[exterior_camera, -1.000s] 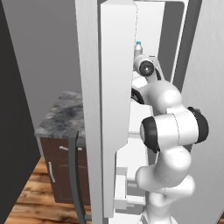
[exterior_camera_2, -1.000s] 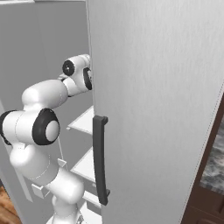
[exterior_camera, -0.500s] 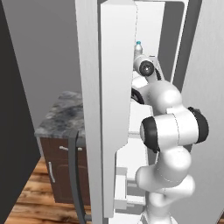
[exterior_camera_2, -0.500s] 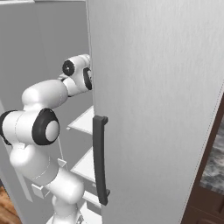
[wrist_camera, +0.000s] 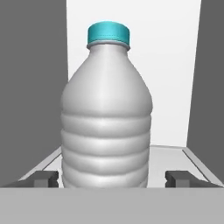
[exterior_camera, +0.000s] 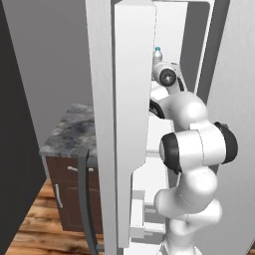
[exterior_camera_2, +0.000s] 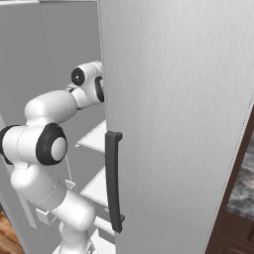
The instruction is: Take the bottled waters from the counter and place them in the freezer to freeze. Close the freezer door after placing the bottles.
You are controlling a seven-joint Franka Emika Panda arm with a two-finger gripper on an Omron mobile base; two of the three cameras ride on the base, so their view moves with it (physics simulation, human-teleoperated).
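One teal-capped bottle [wrist_camera: 106,122] upright, ribbed, pale grey, on white freezer shelf [wrist_camera: 175,155].

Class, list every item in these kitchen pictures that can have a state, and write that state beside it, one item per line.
Teal-capped water bottle: upright on a white freezer shelf, cap on.
Gripper: open, a fingertip on each side of the bottle, gaps visible.
Freezer door: swung open, white lining showing.
Freezer: open, arm reaching inside.
Plain refrigerator door: looks shut.
Drawer of the narrow marble-topped cabinet: closed.
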